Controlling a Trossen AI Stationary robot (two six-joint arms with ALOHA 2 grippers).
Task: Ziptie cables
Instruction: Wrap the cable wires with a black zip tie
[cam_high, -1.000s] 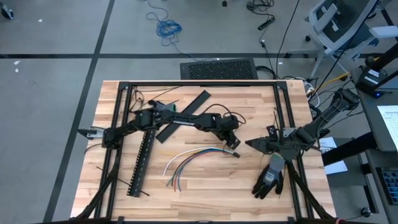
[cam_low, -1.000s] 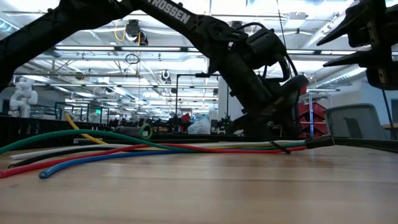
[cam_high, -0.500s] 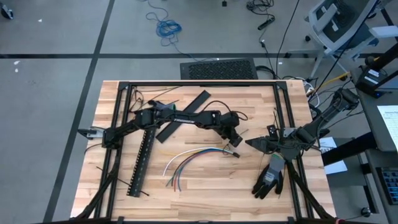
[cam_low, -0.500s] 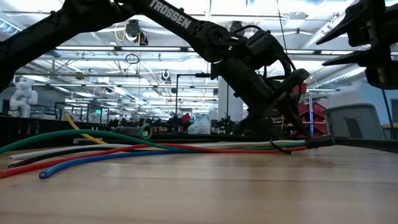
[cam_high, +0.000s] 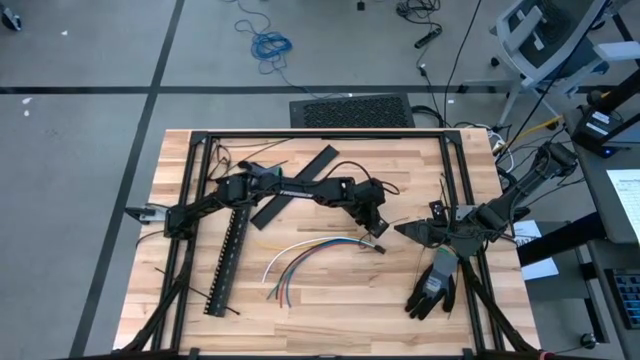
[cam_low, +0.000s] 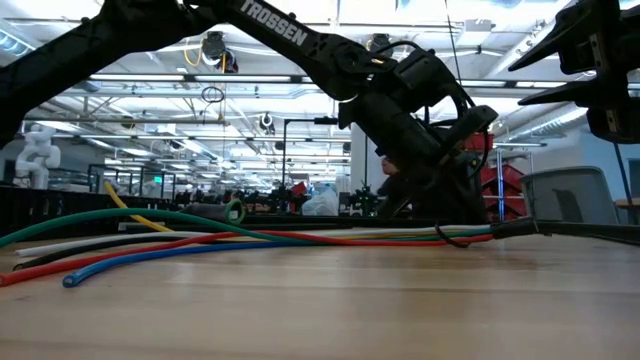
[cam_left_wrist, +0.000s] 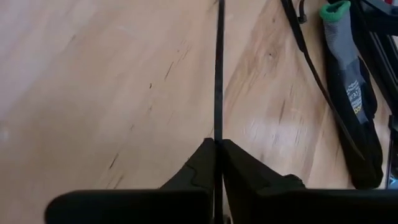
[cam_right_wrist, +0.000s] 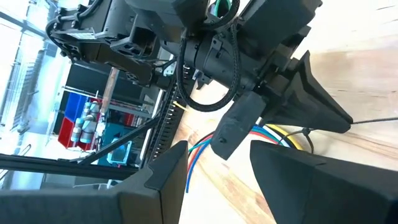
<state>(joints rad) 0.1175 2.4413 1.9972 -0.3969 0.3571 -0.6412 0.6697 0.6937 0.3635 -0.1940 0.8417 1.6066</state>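
The cables lie fanned out on the wooden table's middle, and their dark connector end points toward the right edge. In the low view the cables rest flat on the wood. My left gripper stands just behind that connector end, slanting down, shut on a thin black plastic strip. My right gripper waits open at the right side above the table, pointing toward the left gripper; nothing is between its fingers. My left gripper pinches the thin black strip between its two fingertips, near one end. The fingers slant down and lie along the strip. From them the strip runs straight ahead, low over the wood, out of the wrist picture.
A black work glove lies at the front right, under the right arm. A long perforated black rail and a flat black bar lie at the left and back. Another black strip lies beside the glove.
My left gripper has tipped and turned a little above the cables' connector end, then shut its fingers on the thin black strip. The cables have stayed where they were.
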